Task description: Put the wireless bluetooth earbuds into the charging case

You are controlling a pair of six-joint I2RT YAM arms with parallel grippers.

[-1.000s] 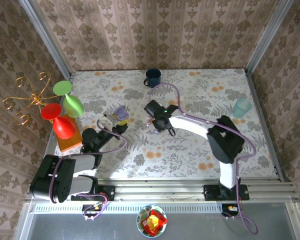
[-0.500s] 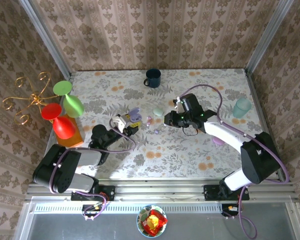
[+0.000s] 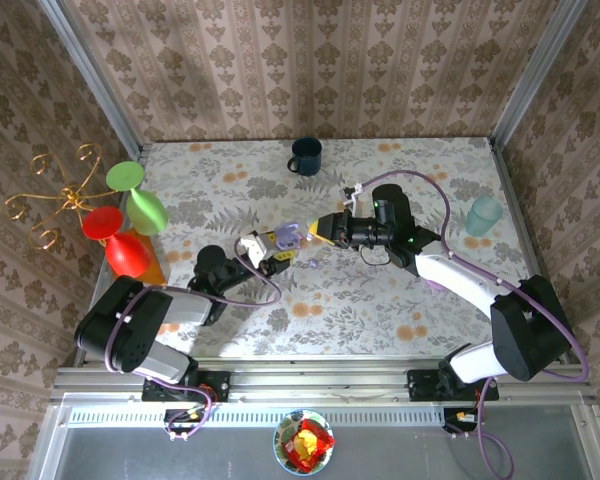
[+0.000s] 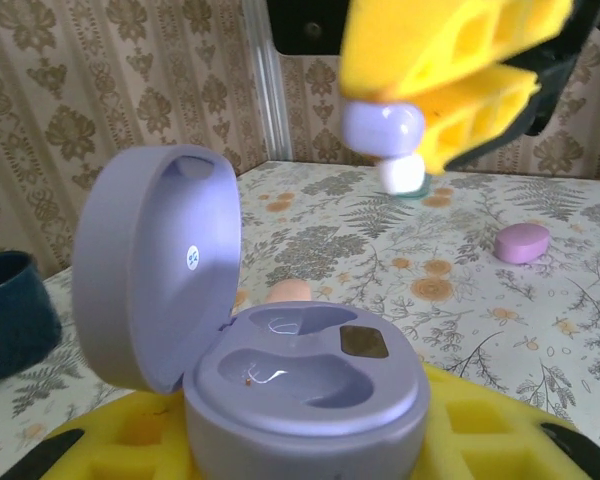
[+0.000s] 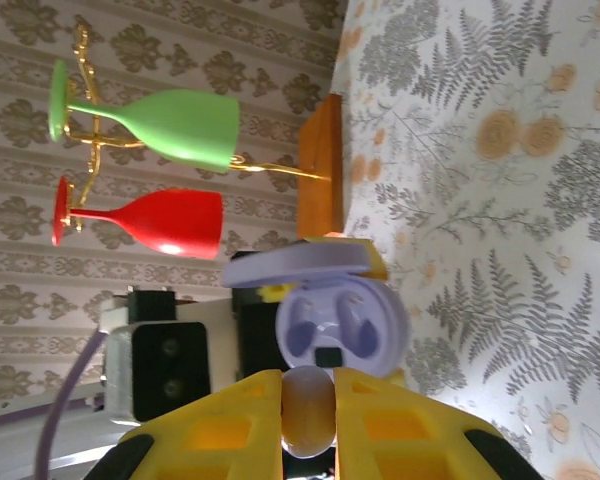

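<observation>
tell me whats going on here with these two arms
The left gripper holds a lilac charging case with its lid open and both sockets empty. The right gripper is shut on a lilac earbud and holds it close to the open case, not yet seated in a socket.

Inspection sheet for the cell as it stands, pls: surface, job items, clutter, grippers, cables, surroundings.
Surface: floral tablecloth, flat, no spills seen.
Job's things: lilac charging case open, both wells empty; lilac earbud held near it, not inserted.
Clutter: blue mug, teal cup, pink case, wine glasses.
Grippers: left gripper shut on the case; right gripper shut on the earbud.
Cables: lilac cables loop along both arms, no snag seen.
Surroundings: patterned walls.
</observation>
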